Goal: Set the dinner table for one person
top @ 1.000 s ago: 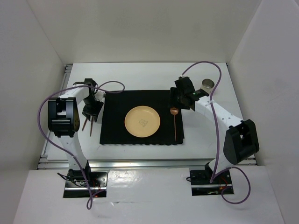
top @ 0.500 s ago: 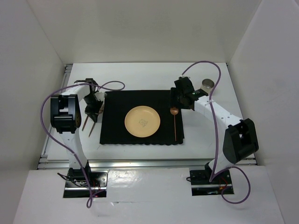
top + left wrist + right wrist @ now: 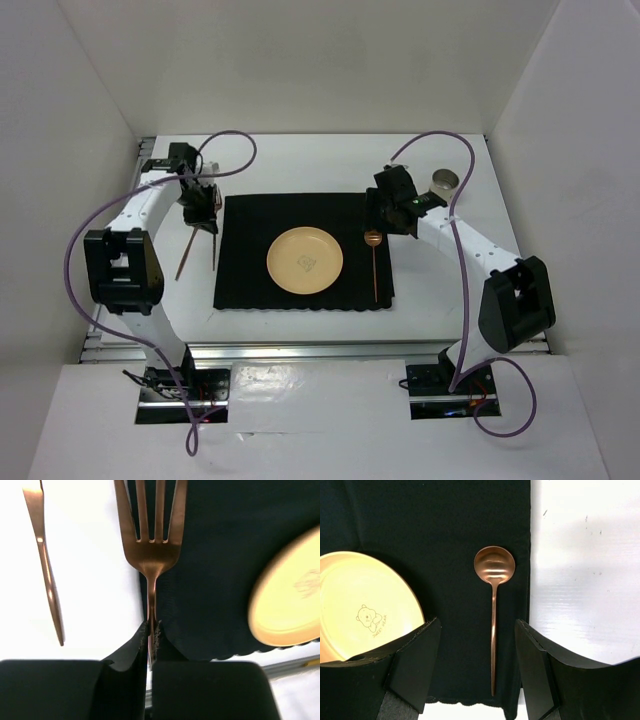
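left gripper (image 3: 151,632) clamped on fork (image 3: 151,555) handle | right gripper (image 3: 476,640) wide, over spoon (image 3: 494,566)

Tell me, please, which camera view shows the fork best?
The left wrist view: the fork fills the frame, tines sharp, its handle pinched in the left hand. The top external view shows only a thin line at the placemat's left edge; the right wrist view misses it.
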Motion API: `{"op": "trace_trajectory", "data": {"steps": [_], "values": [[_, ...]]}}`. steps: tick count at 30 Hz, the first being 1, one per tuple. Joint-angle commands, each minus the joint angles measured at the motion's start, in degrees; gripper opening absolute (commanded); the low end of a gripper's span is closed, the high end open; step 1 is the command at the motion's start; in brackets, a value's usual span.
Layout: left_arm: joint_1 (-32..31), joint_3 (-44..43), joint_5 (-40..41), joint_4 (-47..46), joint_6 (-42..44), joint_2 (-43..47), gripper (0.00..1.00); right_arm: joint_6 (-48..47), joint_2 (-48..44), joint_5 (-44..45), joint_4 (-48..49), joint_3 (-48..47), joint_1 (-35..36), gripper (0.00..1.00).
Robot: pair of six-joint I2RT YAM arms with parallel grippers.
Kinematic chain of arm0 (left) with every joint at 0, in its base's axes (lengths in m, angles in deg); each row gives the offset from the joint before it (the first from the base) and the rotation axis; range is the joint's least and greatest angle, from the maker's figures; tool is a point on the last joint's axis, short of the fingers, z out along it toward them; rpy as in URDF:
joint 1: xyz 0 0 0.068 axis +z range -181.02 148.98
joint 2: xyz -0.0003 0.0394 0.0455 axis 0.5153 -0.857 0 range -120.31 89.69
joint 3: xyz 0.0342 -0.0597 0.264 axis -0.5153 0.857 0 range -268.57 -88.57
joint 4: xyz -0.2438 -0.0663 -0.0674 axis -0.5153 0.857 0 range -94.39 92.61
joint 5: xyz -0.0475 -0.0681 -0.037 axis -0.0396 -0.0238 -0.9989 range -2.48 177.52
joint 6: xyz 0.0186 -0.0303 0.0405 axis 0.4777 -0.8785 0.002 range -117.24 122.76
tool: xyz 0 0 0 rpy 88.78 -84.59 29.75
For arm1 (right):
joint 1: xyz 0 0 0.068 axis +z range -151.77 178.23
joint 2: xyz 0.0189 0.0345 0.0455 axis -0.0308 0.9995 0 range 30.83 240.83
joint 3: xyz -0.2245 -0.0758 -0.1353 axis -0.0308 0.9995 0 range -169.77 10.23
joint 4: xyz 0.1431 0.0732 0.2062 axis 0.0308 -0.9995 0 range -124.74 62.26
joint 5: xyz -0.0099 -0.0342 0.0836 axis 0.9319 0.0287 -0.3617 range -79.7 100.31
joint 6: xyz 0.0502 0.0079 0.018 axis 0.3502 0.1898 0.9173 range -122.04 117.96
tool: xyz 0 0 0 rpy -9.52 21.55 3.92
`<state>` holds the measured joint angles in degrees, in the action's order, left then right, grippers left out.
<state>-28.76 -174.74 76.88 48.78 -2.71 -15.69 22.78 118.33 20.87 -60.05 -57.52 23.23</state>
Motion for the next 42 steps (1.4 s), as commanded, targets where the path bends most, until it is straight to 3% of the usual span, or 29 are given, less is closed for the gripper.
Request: {"op": "trace_trajectory", "data": {"steps": [1, 4, 12, 30, 34, 37, 38, 40, 42], "values": [[-5.32, 1.0, 1.74, -1.49, -7.79, 4.04, 0.0, 0.76, -2.34, 1.21, 0.59, 0.69, 0.49, 0.69], [-9.2, 3.64, 5.26, -3.42, -10.87, 4.05, 0.0, 0.76, -2.34, 1.21, 0.59, 0.69, 0.49, 0.69], [-11.84, 1.8, 5.54, -2.72, -13.51, -2.28, 0.0, 1.37, -2.34, 1.82, -0.47, 0.69, 0.49, 0.69], [-11.84, 3.03, 2.37, -3.86, -12.37, -11.51, 0.01, 1.9, -1.81, 4.11, -2.14, 0.69, 0.49, 0.69], [-11.84, 0.92, 3.7, -3.33, -11.84, -10.99, 0.19, 1.9, -1.28, 4.11, -2.14, -0.45, 0.49, 0.7], [-11.84, 0.92, 3.69, -3.33, -11.22, -9.5, 0.22, 1.9, -0.15, 4.11, -2.75, -1.07, 0.49, 0.7], [-11.84, 0.92, 3.69, -3.33, -11.22, -9.49, 0.29, 1.9, -0.14, 4.11, -2.75, -1.07, 0.49, 0.7], [-11.84, 0.92, 5.09, -2.72, -11.22, -8.96, 0.55, 1.9, -0.14, 4.11, -2.75, -1.6, 0.49, 0.7], [-11.23, 0.3, 5.62, -2.2, -10.7, -8.44, 0.71, 1.9, -0.14, 3.58, -2.75, -1.6, 0.49, 0.7]]}}
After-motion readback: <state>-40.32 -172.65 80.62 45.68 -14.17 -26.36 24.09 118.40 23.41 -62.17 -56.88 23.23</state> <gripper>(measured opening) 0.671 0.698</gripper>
